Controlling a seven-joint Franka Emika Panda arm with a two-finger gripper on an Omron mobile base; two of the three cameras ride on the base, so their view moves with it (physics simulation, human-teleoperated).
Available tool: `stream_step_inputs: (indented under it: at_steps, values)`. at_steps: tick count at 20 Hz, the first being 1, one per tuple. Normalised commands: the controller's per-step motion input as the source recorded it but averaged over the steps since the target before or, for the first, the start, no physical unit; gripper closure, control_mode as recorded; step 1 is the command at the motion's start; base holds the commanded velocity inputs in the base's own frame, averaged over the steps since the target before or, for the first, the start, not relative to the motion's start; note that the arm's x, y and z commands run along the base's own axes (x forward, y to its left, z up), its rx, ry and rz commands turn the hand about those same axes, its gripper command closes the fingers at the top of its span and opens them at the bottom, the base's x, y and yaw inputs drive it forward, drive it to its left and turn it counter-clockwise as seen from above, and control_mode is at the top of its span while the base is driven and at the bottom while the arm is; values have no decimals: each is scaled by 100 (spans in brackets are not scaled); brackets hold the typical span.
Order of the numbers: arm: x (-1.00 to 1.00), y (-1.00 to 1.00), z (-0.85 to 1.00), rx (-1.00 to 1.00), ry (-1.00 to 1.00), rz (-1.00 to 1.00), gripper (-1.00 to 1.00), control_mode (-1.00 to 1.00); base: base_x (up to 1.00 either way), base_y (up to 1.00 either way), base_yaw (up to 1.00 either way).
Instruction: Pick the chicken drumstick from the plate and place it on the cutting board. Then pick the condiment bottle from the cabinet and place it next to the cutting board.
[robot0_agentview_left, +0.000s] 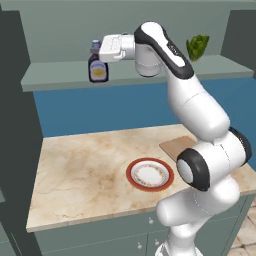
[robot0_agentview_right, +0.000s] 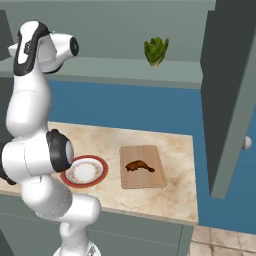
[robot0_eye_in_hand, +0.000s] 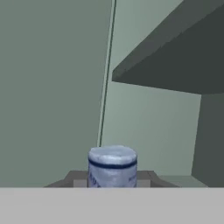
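The condiment bottle (robot0_agentview_left: 98, 68), dark brown with a yellow-and-white label, is held upright just in front of the left part of the cabinet shelf (robot0_agentview_left: 55, 76). My gripper (robot0_agentview_left: 95, 49) reaches in from the right and is shut on its top. In the hand view the pale blue-grey cap (robot0_eye_in_hand: 112, 164) sits tight between my two dark fingertips (robot0_eye_in_hand: 75, 180). The chicken drumstick (robot0_agentview_right: 139, 166) lies on the cutting board (robot0_agentview_right: 145, 181) on the counter. To the left of the board sits the plate (robot0_agentview_right: 102, 171), with nothing on it, also seen in the left base view as the plate (robot0_agentview_left: 129, 175).
A green leafy vegetable (robot0_agentview_left: 198, 46) stands on the shelf's right part. The open grey-green cabinet door (robot0_agentview_right: 230, 100) hangs over the counter's right end. A dark side panel (robot0_agentview_left: 15, 125) borders the marble counter (robot0_agentview_left: 85, 170) at the left.
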Motion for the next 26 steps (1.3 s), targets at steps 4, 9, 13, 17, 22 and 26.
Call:
stream_step_inputs:
  at_steps: [4, 9, 13, 17, 22, 26]
  values:
    - [-52, 0, 0, 0, 0, 0, 100, -100, 0, 0, 0]
    - [-52, 0, 0, 1, 0, 0, 100, -100, 0, 0, 0]
    - [-51, 0, 0, 0, 0, 0, 100, -100, 0, 0, 0]
    - [-55, 0, 0, 0, 0, 0, 100, -100, 0, 0, 0]
    - [-68, -1, 0, 0, 0, 0, 100, -100, 0, 0, 0]
    - [-74, -8, -4, 1, 0, 1, 100, -100, 0, 0, 0]
